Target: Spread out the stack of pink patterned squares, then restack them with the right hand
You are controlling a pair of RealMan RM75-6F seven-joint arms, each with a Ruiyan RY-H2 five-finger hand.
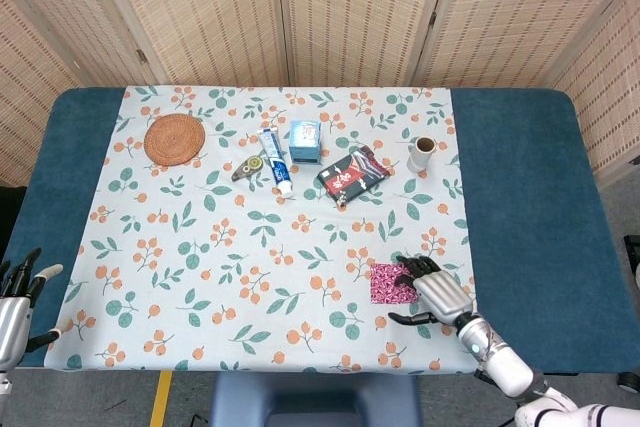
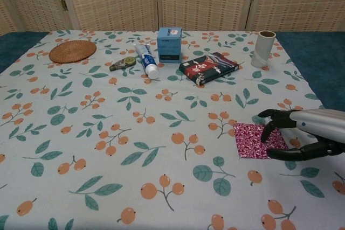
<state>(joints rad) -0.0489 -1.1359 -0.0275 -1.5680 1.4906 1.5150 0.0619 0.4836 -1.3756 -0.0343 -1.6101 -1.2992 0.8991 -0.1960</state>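
The pink patterned squares (image 1: 388, 284) lie flat on the floral cloth near the table's front right, showing in the chest view as one wide pink patch (image 2: 251, 140). My right hand (image 1: 440, 293) sits just to their right, low over the cloth. Its dark fingertips (image 2: 268, 130) curl down onto the right edge of the squares, and the thumb stays apart on the near side. It grips nothing. My left hand (image 1: 17, 305) hangs at the front left corner, fingers spread and empty; the chest view does not show it.
Across the back stand a woven coaster (image 1: 174, 139), a correction tape (image 1: 248, 168), a toothpaste tube (image 1: 275, 160), a blue box (image 1: 305, 140), a dark packet (image 1: 352, 174) and a cardboard tube (image 1: 422, 153). Bare blue table (image 1: 520, 207) flanks the cloth.
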